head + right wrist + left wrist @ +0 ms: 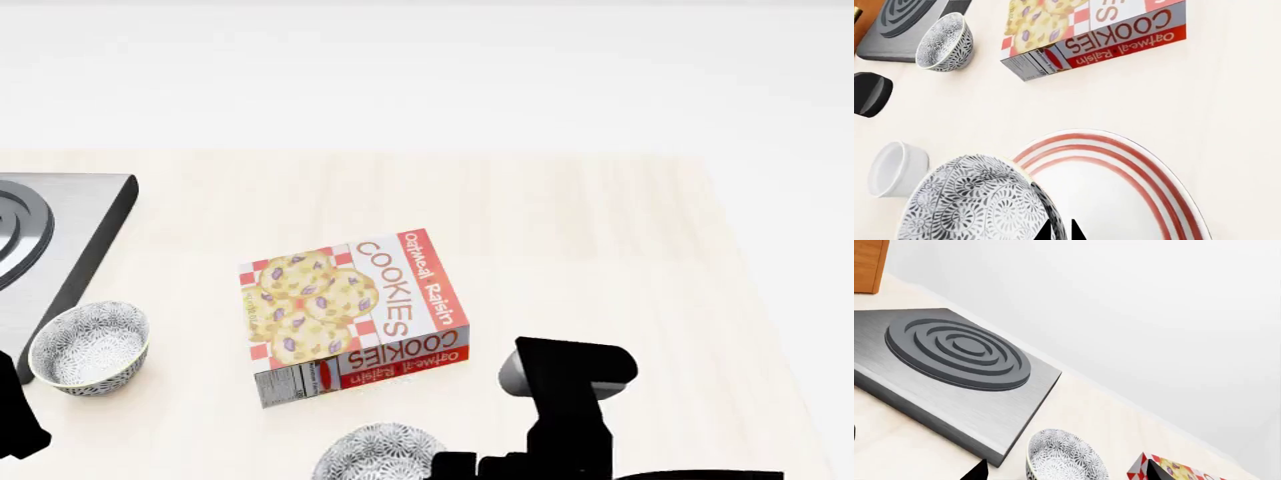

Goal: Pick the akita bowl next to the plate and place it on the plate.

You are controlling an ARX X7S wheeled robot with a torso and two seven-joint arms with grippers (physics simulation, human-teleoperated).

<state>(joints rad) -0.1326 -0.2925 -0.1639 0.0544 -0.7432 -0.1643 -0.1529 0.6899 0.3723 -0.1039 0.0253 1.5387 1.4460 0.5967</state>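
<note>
The akita bowl (974, 205), grey-and-white speckled, sits against the left edge of the red-ringed plate (1121, 190) and overlaps it in the right wrist view. My right gripper (1062, 231) is shut on this bowl's rim, one fingertip inside and one outside. The head view shows the same bowl (380, 452) at the bottom edge, beside my right arm (567, 395); the plate is out of that view. A second identical bowl (1066, 457) (90, 345) rests by the stove corner, and my left gripper (1066, 473) hovers open beside it, touching nothing.
A cookie box (354, 315) lies flat in the middle of the pale counter. A grey stove plate with a ringed burner (954, 355) fills the left side. A plain white cup (894, 167) stands just beside the held bowl. A wooden cabinet (867, 265) is beyond the stove.
</note>
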